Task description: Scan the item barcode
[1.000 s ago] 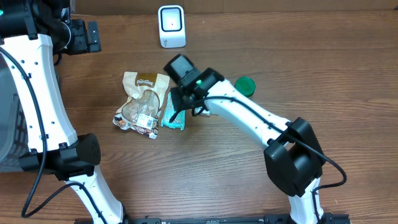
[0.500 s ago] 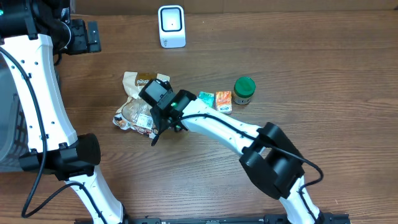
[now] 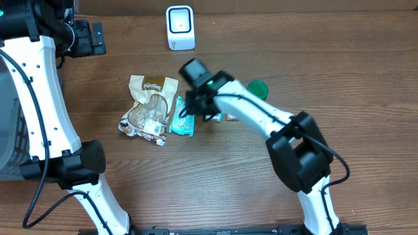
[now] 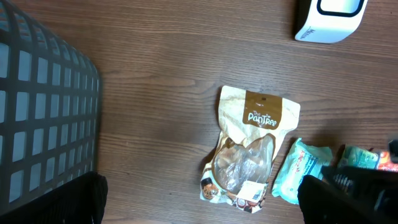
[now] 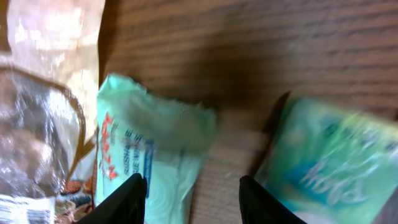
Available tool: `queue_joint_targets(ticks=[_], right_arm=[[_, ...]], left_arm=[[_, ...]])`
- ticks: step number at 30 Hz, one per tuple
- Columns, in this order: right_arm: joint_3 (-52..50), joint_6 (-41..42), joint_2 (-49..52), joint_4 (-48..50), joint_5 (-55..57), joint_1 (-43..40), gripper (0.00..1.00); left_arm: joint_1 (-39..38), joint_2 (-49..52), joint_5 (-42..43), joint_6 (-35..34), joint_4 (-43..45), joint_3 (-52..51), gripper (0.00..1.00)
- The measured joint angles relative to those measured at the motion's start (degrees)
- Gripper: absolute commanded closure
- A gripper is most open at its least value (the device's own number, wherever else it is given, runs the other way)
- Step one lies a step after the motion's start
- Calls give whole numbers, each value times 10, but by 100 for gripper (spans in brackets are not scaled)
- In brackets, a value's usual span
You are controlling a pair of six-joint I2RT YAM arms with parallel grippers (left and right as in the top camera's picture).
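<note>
Treat the teal packet (image 3: 181,119) as the likely item to scan: it lies flat on the table (image 3: 366,78) just toward 9 o'clock from centre, and the right pincer (image 3: 191,109) hangs directly over its 3 o'clock edge. In the right wrist view, the two fingertips (image 5: 130,198) stand apart with only the packet's edge and bare wood showing between them. The right pincer is therefore spread and is pinching nothing. Judge the step in hand as the approach to pick up, not the carry. The packet is tucked between the brown snack bag (image 3: 151,104) at its 9 o'clock, touching or nearly so, and a small green box (image 5: 329,163) at its 3 o'clock. That leaves little room for the fingers. Expect one finger to catch the bag or nudge the box unless you come down square on the packet's narrow width. The scanner (image 3: 179,27) stands at 12 o'clock, well apart from the packet, with its window facing the work area, so the packet must be lifted and its barcode turned toward that window. The green-lidded jar (image 3: 258,89) sits at 3 o'clock of the pincer. The left pincer (image 3: 90,38) is parked at 10 o'clock above bare table beside the basket (image 4: 43,118), spread wide and empty, leaving the right arm room to work.
</note>
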Motion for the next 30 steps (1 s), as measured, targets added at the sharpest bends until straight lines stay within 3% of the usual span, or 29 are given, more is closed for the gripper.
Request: queue_joint_targets(ticks=[11, 17, 23, 30], right_arm=[[-1, -1, 40, 47, -70, -1, 61], [0, 0, 51, 59, -106, -2, 96], [21, -22, 55, 18, -105, -2, 96], [135, -63, 70, -179, 6, 4, 96]], left_arm=[[0, 0, 0, 0, 0, 0, 1], [0, 0, 0, 0, 0, 0, 0], [0, 0, 0, 0, 0, 0, 0], [0, 0, 0, 0, 0, 0, 1]])
